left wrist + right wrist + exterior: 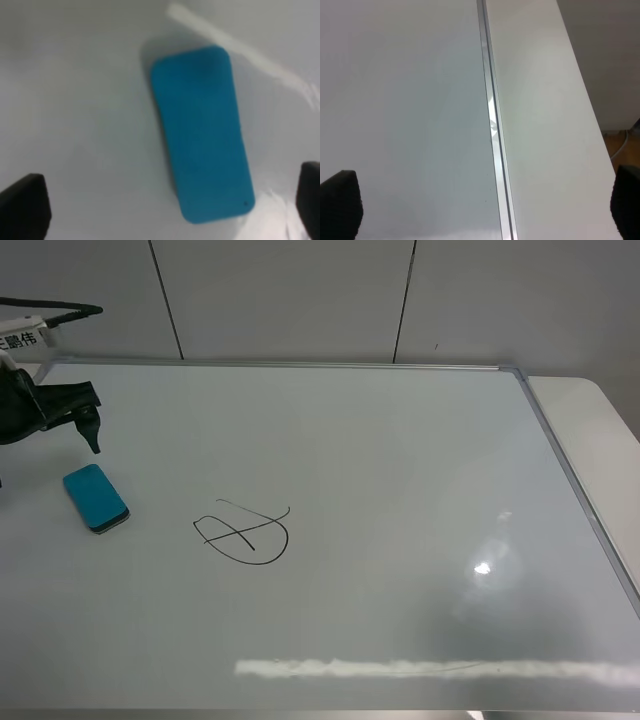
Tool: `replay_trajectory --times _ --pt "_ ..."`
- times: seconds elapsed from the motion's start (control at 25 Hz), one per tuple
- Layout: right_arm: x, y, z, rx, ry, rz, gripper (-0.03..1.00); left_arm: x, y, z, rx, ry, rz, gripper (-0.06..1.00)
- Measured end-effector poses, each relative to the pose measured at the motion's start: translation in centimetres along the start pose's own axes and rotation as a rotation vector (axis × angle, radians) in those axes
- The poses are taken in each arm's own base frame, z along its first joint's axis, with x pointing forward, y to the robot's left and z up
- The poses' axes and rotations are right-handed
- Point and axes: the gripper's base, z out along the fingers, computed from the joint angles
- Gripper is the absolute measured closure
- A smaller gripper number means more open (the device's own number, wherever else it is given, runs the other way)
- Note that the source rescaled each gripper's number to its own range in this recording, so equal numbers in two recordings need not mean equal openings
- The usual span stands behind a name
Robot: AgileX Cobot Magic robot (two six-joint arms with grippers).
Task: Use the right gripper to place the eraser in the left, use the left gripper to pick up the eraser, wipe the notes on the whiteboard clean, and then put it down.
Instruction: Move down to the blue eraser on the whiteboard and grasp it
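Observation:
A teal eraser [96,497] lies flat on the whiteboard [400,460] at the left. A black scribbled note [243,532] is drawn to the right of it. My left gripper [70,425] hovers just behind the eraser. In the left wrist view the gripper [167,210] is open, its dark fingertips [25,207] wide apart, with the eraser [200,130] below them and untouched. My right gripper [484,210] is open and empty over the board's right edge. It is out of the exterior high view.
The whiteboard's metal frame [492,125] runs along its right side, with the white table [590,410] beyond it. A glare spot [484,567] and a bright streak [420,668] lie on the board's near right part. Grey wall panels stand behind.

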Motion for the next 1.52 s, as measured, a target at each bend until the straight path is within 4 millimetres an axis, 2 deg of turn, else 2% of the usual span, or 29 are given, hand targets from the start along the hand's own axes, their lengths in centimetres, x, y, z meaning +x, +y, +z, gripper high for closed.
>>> replay_trajectory --times 0.12,0.4,0.84,1.52 --pt "0.0 0.0 0.0 0.000 0.000 0.000 -0.03 -0.8 -0.3 0.5 -0.053 0.006 -0.015 -0.06" --pt "0.0 0.0 0.0 0.000 0.000 0.000 -0.03 -0.7 -0.7 3.0 -0.089 0.052 -0.060 -0.06" --pt "0.0 0.0 0.0 0.000 0.000 0.000 -0.03 -0.5 -1.3 5.9 -0.084 0.087 -0.074 -0.06" --pt "0.0 0.0 0.0 0.000 0.000 0.000 -0.03 -0.5 -1.5 6.9 -0.076 0.087 -0.075 -0.06"
